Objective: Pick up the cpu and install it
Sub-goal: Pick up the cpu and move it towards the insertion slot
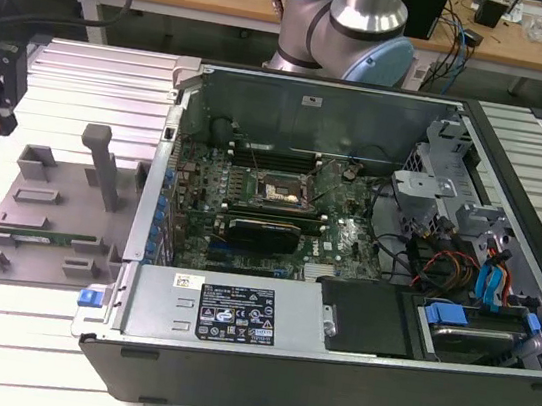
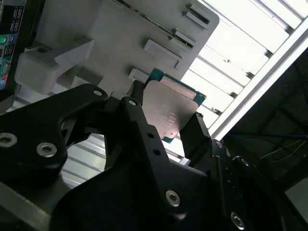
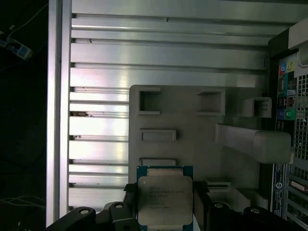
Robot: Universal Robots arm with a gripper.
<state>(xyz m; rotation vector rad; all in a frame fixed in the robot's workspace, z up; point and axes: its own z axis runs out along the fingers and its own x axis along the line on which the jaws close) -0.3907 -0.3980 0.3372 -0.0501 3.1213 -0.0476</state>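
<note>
Pick-up done: gripper (image 2: 166, 118) is clamped on the cpu (image 3: 165, 199) by two edges, above the grey fixture (image 1: 49, 200), 9 o'clock of the open case (image 1: 349, 366). Socket (image 1: 278, 192) looks unfilled; install pending.

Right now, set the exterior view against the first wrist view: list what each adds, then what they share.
The exterior view adds the motherboard inside the open computer case, its dark socket and the arm's base. The first wrist view adds the cpu, gripped at two opposite edges by the gripper. Both share the grey fixture tray and the slatted aluminium table.
</note>
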